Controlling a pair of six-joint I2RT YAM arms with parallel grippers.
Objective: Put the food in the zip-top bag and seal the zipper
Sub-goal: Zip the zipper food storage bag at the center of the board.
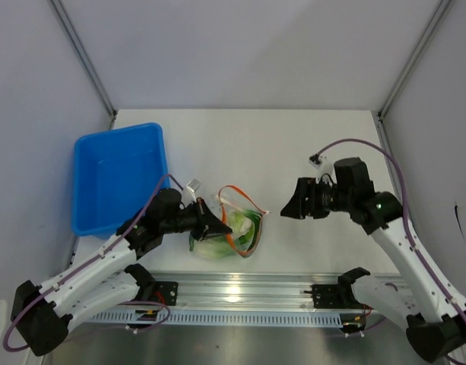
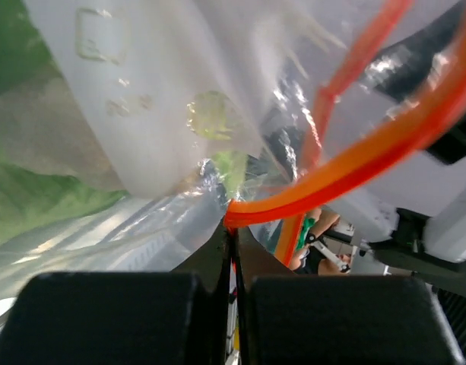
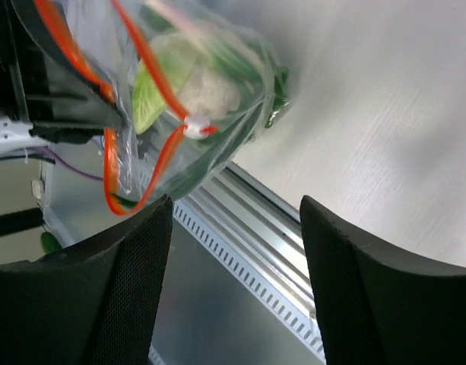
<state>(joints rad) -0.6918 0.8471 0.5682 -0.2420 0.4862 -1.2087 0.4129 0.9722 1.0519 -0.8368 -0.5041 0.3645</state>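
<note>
Left claw point(image 1: 222, 225) is clamped on the zipper point(image 1: 234, 190) of the bag point(image 1: 248, 230); right claw point(image 1: 287, 209), fingers apart and empty, sits well clear to the right. Bag sits on the bench point(image 1: 293, 144) near its front edge, food point(image 1: 211, 249) inside, mouth gaping. Risk: the slick strip may slip from the single pinch when pulled, so the bag sags and food spills, or the seal closes only partway

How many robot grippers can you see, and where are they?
2. The left gripper is shut on the orange zipper of the bag. The right gripper is open and empty, apart from the bag on its right side.
</note>
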